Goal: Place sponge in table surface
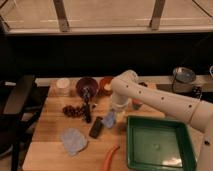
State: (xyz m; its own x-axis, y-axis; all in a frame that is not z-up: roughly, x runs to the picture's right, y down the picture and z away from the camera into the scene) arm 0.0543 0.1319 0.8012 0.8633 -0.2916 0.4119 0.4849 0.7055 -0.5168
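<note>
Above the table surface (50, 130), gripper (113, 114) at the sponge (109, 119), finger state impossible to tell, beside a black bar-shaped object (96, 127).

- One gripper (116, 111) of mine, at one light-blue sponge block (109, 119)
- One black bar-shaped object (96, 127)
- One grey-blue cloth pad (73, 141)
- One green square tray (157, 147)
- One orange carrot (111, 157)
- Two round bowls (86, 85)

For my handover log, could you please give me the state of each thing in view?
gripper: above the table, right at the sponge.
sponge: at the gripper, beside the black bar.
black bar: lying flat on the table surface.
grey-blue pad: lying flat.
green tray: upright, apparently empty.
</note>
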